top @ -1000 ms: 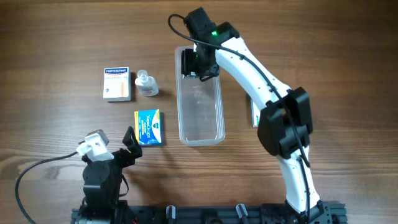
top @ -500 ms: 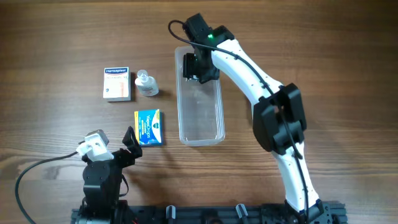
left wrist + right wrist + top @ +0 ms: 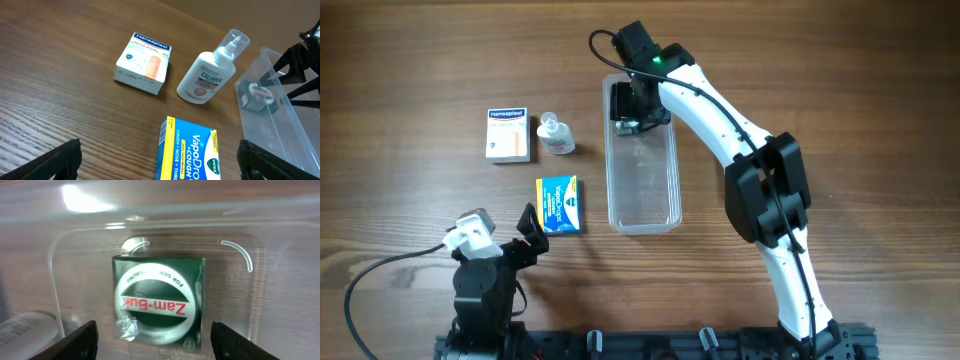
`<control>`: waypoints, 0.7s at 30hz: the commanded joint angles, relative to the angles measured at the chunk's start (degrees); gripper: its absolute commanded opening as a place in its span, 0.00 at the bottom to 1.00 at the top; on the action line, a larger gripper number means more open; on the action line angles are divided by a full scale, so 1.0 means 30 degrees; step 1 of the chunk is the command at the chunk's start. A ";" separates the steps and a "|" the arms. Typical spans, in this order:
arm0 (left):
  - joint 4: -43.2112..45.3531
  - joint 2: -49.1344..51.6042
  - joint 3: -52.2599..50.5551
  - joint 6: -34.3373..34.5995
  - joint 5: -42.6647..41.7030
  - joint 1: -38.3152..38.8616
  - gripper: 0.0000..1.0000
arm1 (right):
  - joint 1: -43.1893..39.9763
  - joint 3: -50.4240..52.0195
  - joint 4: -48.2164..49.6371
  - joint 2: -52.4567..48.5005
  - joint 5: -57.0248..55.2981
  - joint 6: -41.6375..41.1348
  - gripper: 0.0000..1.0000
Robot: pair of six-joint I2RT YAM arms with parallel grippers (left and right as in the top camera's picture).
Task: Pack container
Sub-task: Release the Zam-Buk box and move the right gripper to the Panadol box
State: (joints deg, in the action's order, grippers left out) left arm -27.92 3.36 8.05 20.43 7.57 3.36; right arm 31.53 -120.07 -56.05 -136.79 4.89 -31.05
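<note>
Container [image 3: 642, 195]: clear tub at the centre of the overhead frame, long axis running top to bottom, flat on the wood surface [image 3: 840, 90].

Inside it: a green Zam-Buk box [image 3: 157, 302], lying flat on the tub floor at the top end, label up.

Right fingers [image 3: 70, 342]: spread wide, one at each lower corner of the right wrist view. The Zam-Buk box sits between them with a gap on both sides, so no contact and nothing gripped. In the overhead frame the right arm [image 3: 720, 110] reaches from the lower right up over the tub's top end.

Left of the tub, all on the surface and outside it:
- Calamol bottle [image 3: 555, 135], near the tub's upper left wall, not touching.
- Hansaplast box [image 3: 508, 135], just left of the bottle.
- Blue-and-yellow VapoDrops box [image 3: 558, 204], below those two, near the tub's left wall but apart from it.

Left fingers [image 3: 50, 162]: spread wide at the lower corners of the left wrist view, holding nothing. The VapoDrops box lies just ahead of them. The left arm [image 3: 485, 285] sits at the lower left of the overhead frame, well apart from the tub.
</note>
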 commanded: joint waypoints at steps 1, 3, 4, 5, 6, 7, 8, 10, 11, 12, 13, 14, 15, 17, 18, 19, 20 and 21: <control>0.0058 -0.0204 -0.0058 -0.0233 -0.0087 -0.0087 1.00 | 0.0044 -0.0291 0.0291 -0.0299 -0.0342 -0.0153 0.73; 0.0058 -0.0204 -0.0058 -0.0233 -0.0087 -0.0087 1.00 | 0.0044 -0.0291 0.0466 -0.0299 -0.0342 -0.0153 0.73; 0.0058 -0.0204 -0.0058 -0.0233 -0.0087 -0.0087 1.00 | 0.0044 -0.0291 0.0532 -0.0299 -0.0335 -0.0153 0.73; 0.0058 -0.0204 -0.0058 -0.0233 -0.0087 -0.0087 1.00 | 0.0044 -0.0291 0.0554 -0.0306 -0.0342 -0.0153 0.75; 0.0058 -0.0204 -0.0058 -0.0233 -0.0087 -0.0087 1.00 | 0.0044 -0.0291 0.0561 -0.0299 -0.0335 -0.0153 0.76; 0.0058 -0.0204 -0.0058 -0.0233 -0.0087 -0.0087 1.00 | 0.0044 -0.0291 0.0568 -0.0299 -0.0335 -0.0153 0.76; 0.0058 -0.0204 -0.0058 -0.0233 -0.0087 -0.0087 1.00 | 0.0044 -0.0291 0.0568 -0.0299 -0.0335 -0.0146 0.77; 0.0058 -0.0204 -0.0058 -0.0233 -0.0087 -0.0087 1.00 | 0.0044 -0.0299 0.0532 -0.0233 -0.0248 -0.0095 0.79; 0.0058 -0.0204 -0.0058 -0.0233 -0.0087 -0.0087 1.00 | 0.0044 -0.0299 0.0488 -0.0168 -0.0175 -0.0036 0.79; 0.0058 -0.0204 -0.0058 -0.0233 -0.0087 -0.0087 1.00 | 0.0044 -0.0299 0.0401 -0.0007 -0.0168 0.0000 0.79; 0.0058 -0.0204 -0.0058 -0.0233 -0.0087 -0.0087 1.00 | 0.0044 -0.0299 0.0393 0.0146 -0.0182 0.0007 0.79; 0.0058 -0.0204 -0.0058 -0.0233 -0.0087 -0.0087 1.00 | 0.0044 -0.0299 0.0393 0.0313 -0.0182 0.0000 0.80; 0.0058 -0.0204 -0.0058 -0.0233 -0.0087 -0.0087 1.00 | 0.0044 -0.0299 0.0430 0.0597 -0.0189 0.0007 0.80; 0.0058 -0.0204 -0.0058 -0.0233 -0.0087 -0.0087 1.00 | 0.0044 -0.0299 0.0488 0.1137 -0.0189 0.0022 0.80; 0.0058 -0.0204 -0.0058 -0.0233 -0.0087 -0.0087 1.00 | 0.0044 -0.0299 0.0488 0.1479 -0.0197 0.0022 0.80; 0.0058 -0.0204 -0.0058 -0.0233 -0.0087 -0.0087 1.00 | 0.0044 -0.0299 0.0495 0.1792 -0.0197 0.0022 0.80; 0.0058 -0.0204 -0.0058 -0.0233 -0.0087 -0.0087 1.00 | 0.0044 -0.0299 0.0532 0.2106 -0.0189 0.0131 0.80; 0.0058 -0.0204 -0.0058 -0.0233 -0.0087 -0.0087 1.00 | 0.0044 -0.0299 0.0576 0.2433 -0.0189 0.0379 0.80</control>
State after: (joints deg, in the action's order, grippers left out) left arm -27.92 3.36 8.05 20.40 7.57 3.36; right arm 31.53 -120.07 -54.76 -135.74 4.86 -31.03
